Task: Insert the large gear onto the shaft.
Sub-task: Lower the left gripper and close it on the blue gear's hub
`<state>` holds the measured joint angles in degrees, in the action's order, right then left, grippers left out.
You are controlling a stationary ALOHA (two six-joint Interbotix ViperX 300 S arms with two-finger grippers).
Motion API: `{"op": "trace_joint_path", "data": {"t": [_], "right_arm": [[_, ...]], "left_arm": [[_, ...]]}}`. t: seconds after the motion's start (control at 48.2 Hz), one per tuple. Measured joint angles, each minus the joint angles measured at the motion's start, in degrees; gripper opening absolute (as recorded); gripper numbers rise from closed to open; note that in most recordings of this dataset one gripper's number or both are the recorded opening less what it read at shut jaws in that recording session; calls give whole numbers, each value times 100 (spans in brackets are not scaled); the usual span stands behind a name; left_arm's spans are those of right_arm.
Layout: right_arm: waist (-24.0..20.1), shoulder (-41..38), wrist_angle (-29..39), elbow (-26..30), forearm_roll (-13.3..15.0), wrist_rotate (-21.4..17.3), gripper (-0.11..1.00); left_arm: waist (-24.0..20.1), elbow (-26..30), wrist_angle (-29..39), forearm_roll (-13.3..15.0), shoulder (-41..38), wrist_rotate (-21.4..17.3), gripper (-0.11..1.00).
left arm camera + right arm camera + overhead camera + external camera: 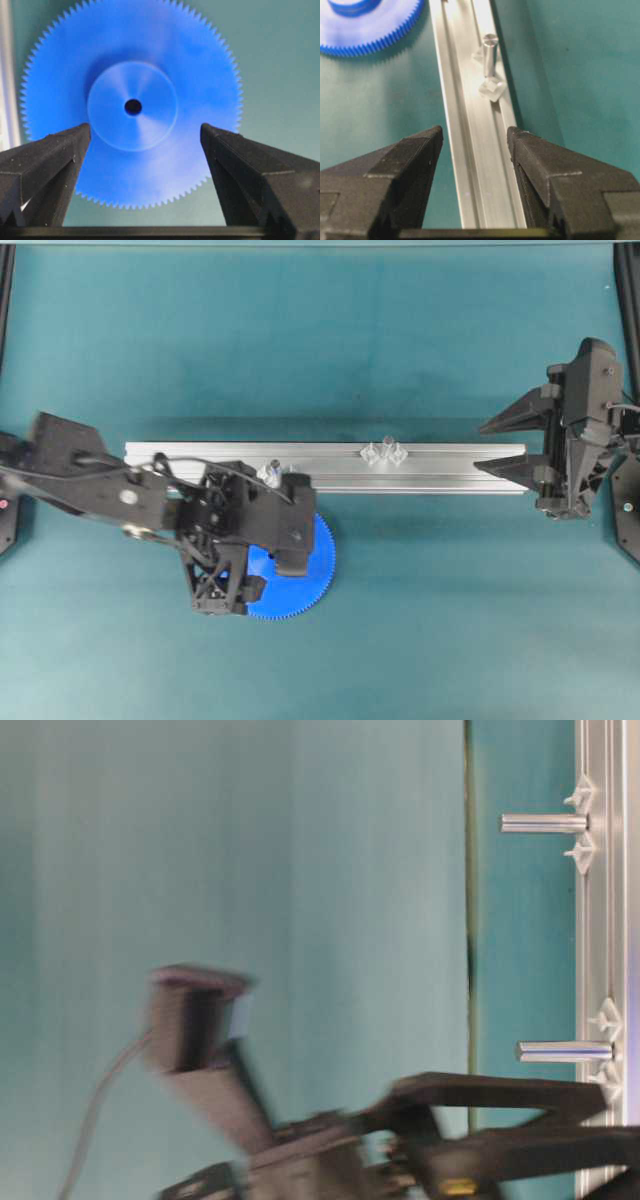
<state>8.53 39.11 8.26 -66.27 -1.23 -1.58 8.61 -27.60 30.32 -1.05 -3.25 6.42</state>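
the step in hand looks like the approach for picking up the large gear (132, 107), which lies flat on the green table (420, 620) just beside the aluminium rail (450, 465). the left gripper (145, 137) is wide open above it, one finger on each side of the hub, holding nothing; next it should go down and close. the right gripper (474, 137), also wide open and empty, points along the rail toward the shaft (488, 54).
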Motion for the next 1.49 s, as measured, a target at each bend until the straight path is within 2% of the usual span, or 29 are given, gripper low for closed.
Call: {"op": "trace_joint_path", "data": {"t": [0.457, 1.494], "right_arm": [[0, 0, 0, 0, 0, -9, 63], [-176, 422, 0, -79, -18, -9, 63]], "left_arm": [[0, 299, 158, 9, -519, 0, 93], [-176, 510, 202, 0, -861, -26, 93]]}}
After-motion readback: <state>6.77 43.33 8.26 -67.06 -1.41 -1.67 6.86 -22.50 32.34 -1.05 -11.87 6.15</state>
